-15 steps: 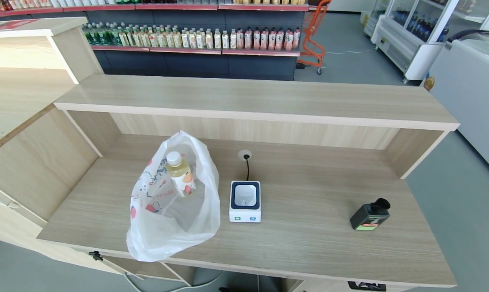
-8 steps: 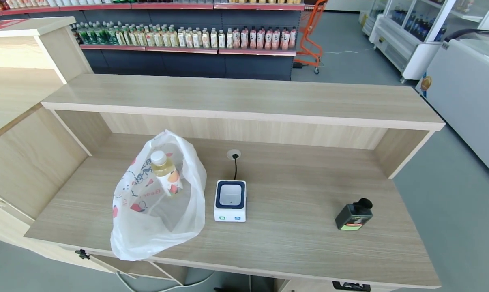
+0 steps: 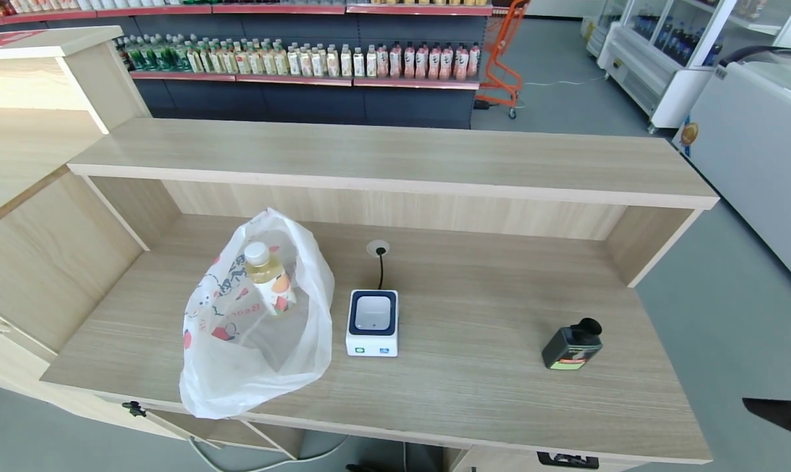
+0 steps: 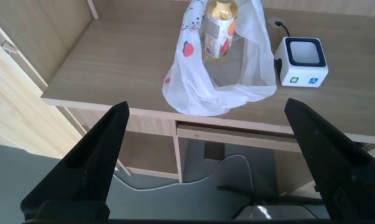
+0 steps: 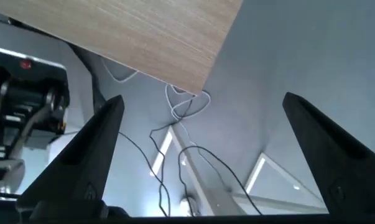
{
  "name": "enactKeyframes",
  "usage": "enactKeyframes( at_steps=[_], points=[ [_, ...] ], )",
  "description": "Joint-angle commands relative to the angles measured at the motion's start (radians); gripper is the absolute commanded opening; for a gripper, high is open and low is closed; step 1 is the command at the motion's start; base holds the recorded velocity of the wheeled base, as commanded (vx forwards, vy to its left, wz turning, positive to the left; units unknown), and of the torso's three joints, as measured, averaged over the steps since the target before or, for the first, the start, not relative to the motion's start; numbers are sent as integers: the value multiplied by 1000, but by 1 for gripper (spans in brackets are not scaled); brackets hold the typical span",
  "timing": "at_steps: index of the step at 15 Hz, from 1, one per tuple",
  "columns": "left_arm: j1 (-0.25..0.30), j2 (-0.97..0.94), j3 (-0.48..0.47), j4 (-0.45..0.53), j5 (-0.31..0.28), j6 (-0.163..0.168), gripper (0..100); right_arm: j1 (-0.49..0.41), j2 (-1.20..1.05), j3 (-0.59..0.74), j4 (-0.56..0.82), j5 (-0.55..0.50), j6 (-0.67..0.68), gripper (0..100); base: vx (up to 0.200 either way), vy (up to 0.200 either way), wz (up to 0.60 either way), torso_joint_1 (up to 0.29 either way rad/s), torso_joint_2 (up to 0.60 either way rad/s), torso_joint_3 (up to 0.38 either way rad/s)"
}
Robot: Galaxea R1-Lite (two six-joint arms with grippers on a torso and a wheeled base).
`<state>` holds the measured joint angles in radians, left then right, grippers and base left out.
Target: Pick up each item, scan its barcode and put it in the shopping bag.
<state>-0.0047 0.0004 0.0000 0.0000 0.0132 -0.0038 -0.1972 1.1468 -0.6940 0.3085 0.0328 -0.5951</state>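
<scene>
Drink bottle sits in the shopping bag at the left of the bench, dark bottle waits right of the scanner, left claw and right claw both spread wide and empty, so next up, I'd say, right claw reaches for that dark bottle.

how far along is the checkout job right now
One item looks done: the yellow drink bottle stands inside the shopping bag. Nothing is in hand: the left gripper and right gripper are both open and empty. Left: the dark bottle on the counter, right of the scanner, not yet picked up or bagged.
</scene>
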Motion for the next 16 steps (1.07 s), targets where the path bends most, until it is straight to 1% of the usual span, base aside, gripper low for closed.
enactKeyframes(
  at_steps=[1,2,3,5,6,8,9,12,13,16],
  points=[
    [0,0,0,0,1,-1,100,-48,298,-64,15,-5,-183,100,0,0,0,0,0,0],
    [0,0,0,0,1,-1,100,-48,355,-62,-37,4,-235,100,0,0,0,0,0,0],
    [0,0,0,0,1,-1,100,-47,392,-58,-78,39,-270,100,0,0,0,0,0,0],
    [0,0,0,0,1,-1,100,-37,456,-71,-109,182,-351,100,0,0,0,0,0,0],
    [0,0,0,0,1,-1,100,-27,490,-85,-115,234,-391,100,0,0,0,0,0,0],
    [0,0,0,0,1,-1,100,-14,531,-97,-129,240,-411,100,0,0,0,0,0,0],
    [0,0,0,0,1,-1,100,7,577,-99,-198,256,-416,100,0,0,0,0,0,0],
    [0,0,0,0,1,-1,100,58,669,-104,-324,354,-416,100,0,0,0,0,0,0],
    [0,0,0,0,1,-1,100,81,696,-105,-359,371,-416,100,0,0,0,0,0,0],
    [0,0,0,0,1,-1,100,114,740,-124,-378,380,-419,100,0,0,0,0,0,0]
  ],
)
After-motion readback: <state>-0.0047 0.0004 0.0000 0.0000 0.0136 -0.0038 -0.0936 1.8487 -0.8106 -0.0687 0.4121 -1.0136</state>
